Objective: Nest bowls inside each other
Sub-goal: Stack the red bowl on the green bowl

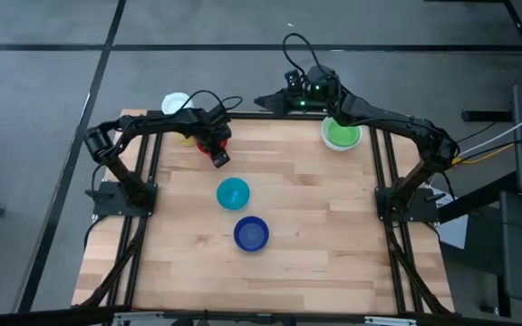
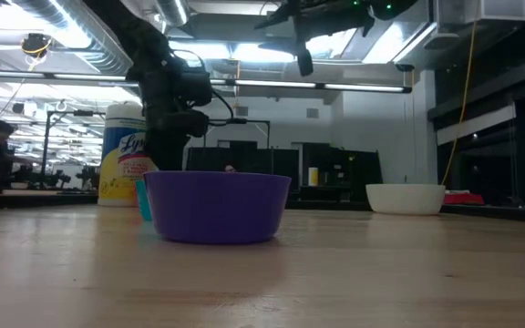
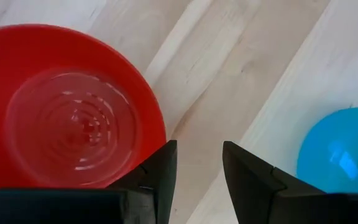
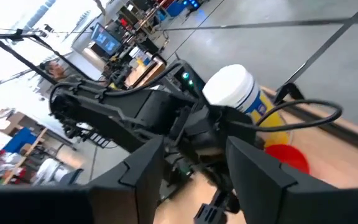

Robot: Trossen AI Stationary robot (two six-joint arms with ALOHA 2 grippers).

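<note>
From above, the left claw [image 1: 217, 152] hangs over the far left part of the wooden worktop [image 1: 315, 235], right at the red bowl [image 1: 212, 142], which is mostly hidden under the arm. The white-lidded jar [image 1: 176, 103] stands just behind, at the far edge. The teal bowl [image 1: 233, 193] sits near the middle of the worktop, with the dark blue bowl [image 1: 251, 234] just in front of it, the two apart. At the far right, the green bowl [image 1: 342, 134] lies nested in the white bowl [image 1: 326, 140], partly under the right arm; the right claw [image 1: 270, 101] reaches out past the far edge.

From worktop height, the dark blue bowl [image 2: 217, 207] fills the foreground (it reads purple here), a sliver of teal showing at its left side. The jar [image 2: 124, 155] stands behind, the left arm coming down beside it. The white bowl [image 2: 406, 198] rests far right.

The left wrist view shows its claw [image 3: 196, 171] parted with nothing between the fingers, one finger [image 3: 154, 180] overlapping the red bowl [image 3: 61, 106]; the teal bowl [image 3: 340, 149] lies off to the side.

The right wrist view shows its claw [image 4: 191, 168] apart and empty, raised above the worktop, facing the left arm, the jar [image 4: 238, 93] and the red bowl [image 4: 288, 155]
</note>
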